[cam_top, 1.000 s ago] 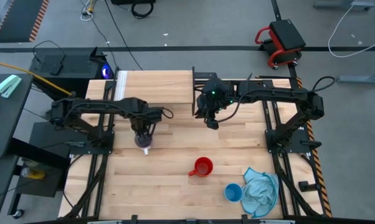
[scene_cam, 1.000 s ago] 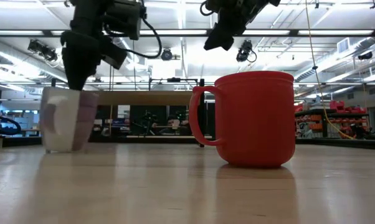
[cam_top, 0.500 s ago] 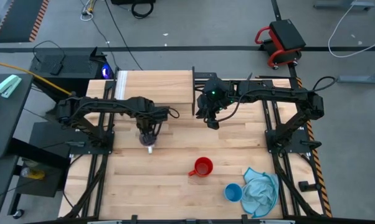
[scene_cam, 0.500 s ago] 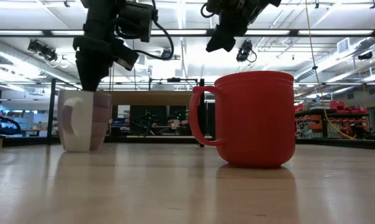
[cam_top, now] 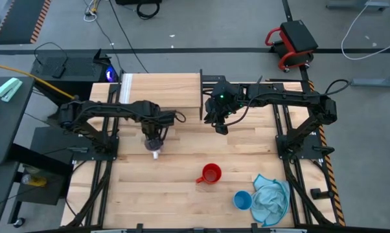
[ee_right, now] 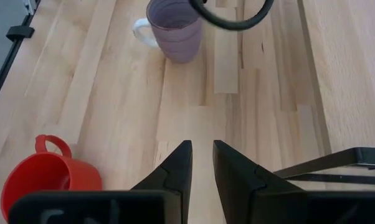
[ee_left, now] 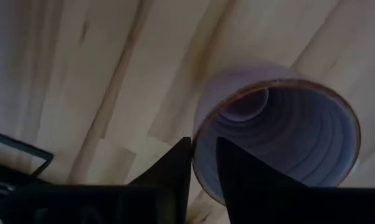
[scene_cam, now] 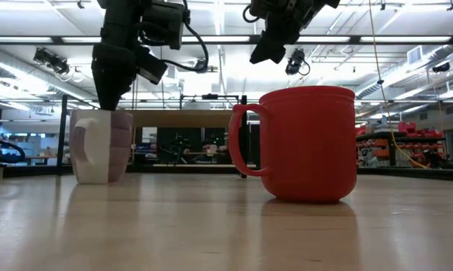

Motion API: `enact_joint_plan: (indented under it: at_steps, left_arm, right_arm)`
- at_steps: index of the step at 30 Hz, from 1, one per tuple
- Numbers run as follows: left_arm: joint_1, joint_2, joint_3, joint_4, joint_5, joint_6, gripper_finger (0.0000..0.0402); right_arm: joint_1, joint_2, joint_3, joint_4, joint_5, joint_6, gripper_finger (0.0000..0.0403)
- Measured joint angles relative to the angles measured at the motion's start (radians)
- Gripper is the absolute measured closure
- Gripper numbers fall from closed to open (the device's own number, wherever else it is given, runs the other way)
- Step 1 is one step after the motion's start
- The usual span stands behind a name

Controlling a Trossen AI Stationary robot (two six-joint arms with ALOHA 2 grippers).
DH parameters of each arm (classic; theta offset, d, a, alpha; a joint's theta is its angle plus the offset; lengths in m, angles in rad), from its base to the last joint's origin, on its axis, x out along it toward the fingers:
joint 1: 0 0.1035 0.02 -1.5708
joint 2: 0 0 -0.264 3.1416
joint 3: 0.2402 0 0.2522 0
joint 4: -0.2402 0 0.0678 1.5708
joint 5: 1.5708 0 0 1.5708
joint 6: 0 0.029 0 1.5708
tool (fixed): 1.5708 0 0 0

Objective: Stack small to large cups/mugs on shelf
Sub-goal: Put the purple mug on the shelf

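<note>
Purple mug (cam_top: 155, 153) stands on the worktop left of centre, its wall between the slightly parted fingers of the left pincer (ee_left: 203, 165), apparently let go. Right pincer (ee_right: 201, 163) hangs spread near the shelf (cam_top: 161, 89). Next: regrip and lift onto the shelf.

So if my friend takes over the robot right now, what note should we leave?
Left gripper: fingers straddle the rim of the pale purple handled cup, which stands on the tabletop; a grip is not clear.
Right gripper: open, empty, hovering near the shelf's edge.
Bright red handled cup: on the tabletop, nearer the front.
Light blue cup: beside the light blue cloth.
Raised light-wood shelf: holds no cups.
Done: nothing stacked.
Left: get all three cups onto the shelf, stacked small to large.
</note>
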Motion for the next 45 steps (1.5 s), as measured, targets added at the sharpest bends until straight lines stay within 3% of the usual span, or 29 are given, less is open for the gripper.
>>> enact_joint_plan:
  at_steps: [9, 19, 28, 45]
  left_arm:
    - [0.005, -0.068, 0.004, -0.035, -0.043, -0.096, 0.0287]
    - [-0.033, -0.106, 0.003, -0.062, 0.068, -0.279, 0.0291]
    - [-0.018, -0.097, 0.002, -0.091, 0.057, -0.419, 0.0283]
    - [-0.010, -0.096, -0.105, 0.021, 0.072, -0.497, 0.0290]
  right_arm:
    - [0.000, 0.000, 0.000, -0.011, 0.000, 0.000, 0.0330]
    - [0.000, 0.000, 0.000, -0.012, 0.000, -0.003, 0.0330]
    - [0.000, 0.000, 0.000, -0.011, -0.004, -0.013, 0.0330]
    - [0.000, 0.000, 0.000, -0.010, -0.023, -0.023, 0.0330]
